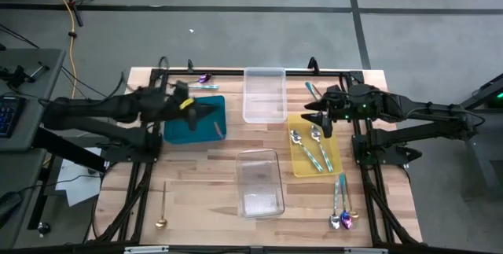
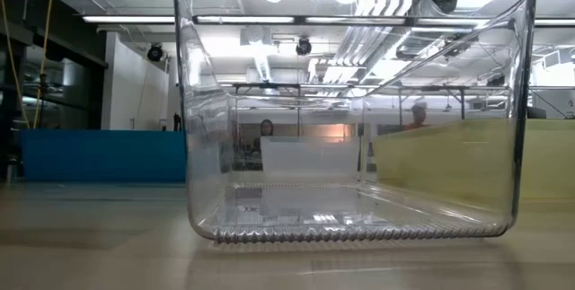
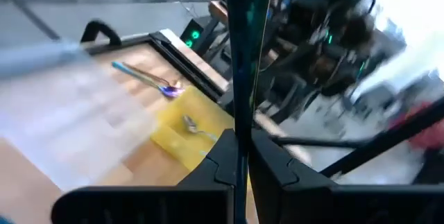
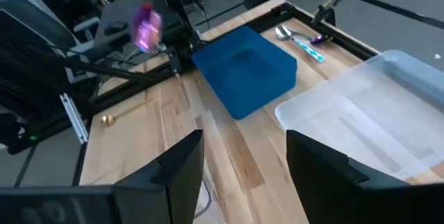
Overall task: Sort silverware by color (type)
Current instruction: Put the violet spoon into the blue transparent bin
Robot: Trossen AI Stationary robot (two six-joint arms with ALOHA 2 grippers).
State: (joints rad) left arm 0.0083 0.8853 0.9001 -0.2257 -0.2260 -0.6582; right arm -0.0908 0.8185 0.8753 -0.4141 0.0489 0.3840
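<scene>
You are looking down on a wooden tabletop (image 1: 196,175) with four trays: a teal tray (image 1: 185,124) on the left, a yellow tray (image 1: 302,163) on the right, and two clear trays, one at the far edge (image 1: 264,95) and one nearer the front (image 1: 260,183).

Your left pincer (image 1: 206,111) hovers over the teal tray, clamped on a thin dark piece of silverware with a teal-green sheen (image 3: 239,78), which stands upright between the fingers in the left wrist view. The right wrist view shows an iridescent purple end (image 4: 146,26) in the air at that spot, probably the same piece's bowl.

Your right pincer (image 1: 314,117) waits with its fingers spread and nothing between them, above the far edge of the yellow tray.

The rest of the silverware is scattered. Two teal-handled spoons (image 1: 318,148) lie in the yellow tray. A purple piece and a teal-handled one (image 1: 206,79) lie on the tabletop beyond the teal tray. A gold spoon (image 1: 161,207) lies near the front left corner, and a small group (image 1: 342,207) lies near the front right.

The step in hand looks like carrying one picked piece to its tray. Next, you would need to judge which tray matches its colour, lower it inside the walls, and only then let go.
</scene>
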